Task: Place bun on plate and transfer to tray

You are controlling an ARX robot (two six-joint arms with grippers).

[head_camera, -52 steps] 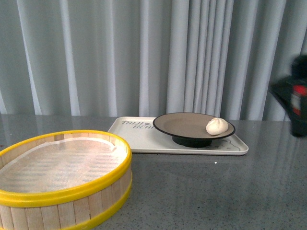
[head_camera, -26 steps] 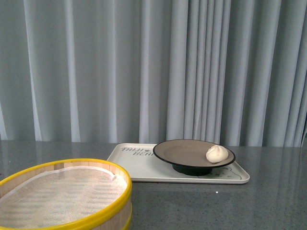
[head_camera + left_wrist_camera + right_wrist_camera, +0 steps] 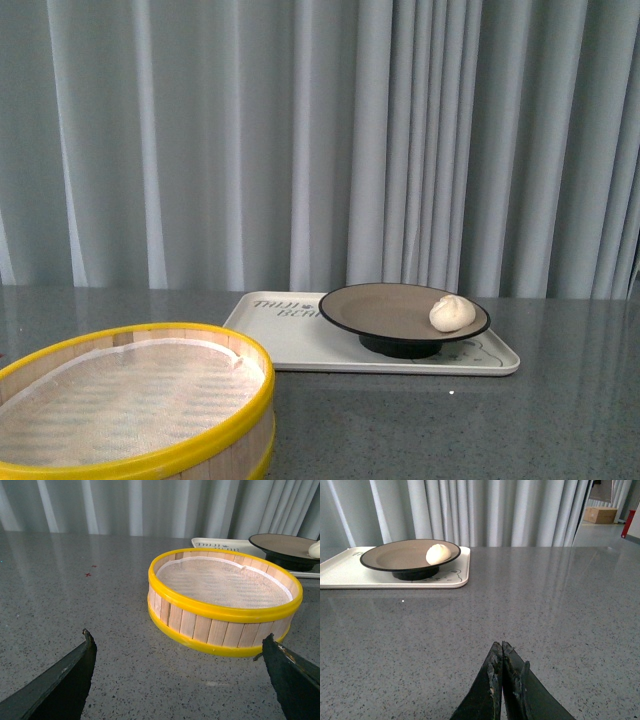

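Observation:
The white bun (image 3: 452, 313) lies on the right part of the taupe plate (image 3: 380, 305) with its black rim. The plate stands on the cream-white tray (image 3: 300, 340) at the back of the grey table. Neither arm shows in the front view. In the right wrist view the bun (image 3: 438, 554), plate (image 3: 395, 557) and tray (image 3: 340, 567) lie far ahead of my right gripper (image 3: 501, 645), which is shut and empty over the table. My left gripper (image 3: 177, 640) is open and empty, low over the table in front of the steamer; the plate (image 3: 280, 545) shows beyond.
A round wooden steamer with yellow rims (image 3: 140, 400) and a white liner stands at the front left, also in the left wrist view (image 3: 225, 600). Grey curtains hang behind the table. A small red mark (image 3: 88, 574) is on the tabletop.
A dark arm part seen at the right edge one second ago has left the front view. The view has shifted, so the steamer shows lower. Bun, plate and tray have not moved.

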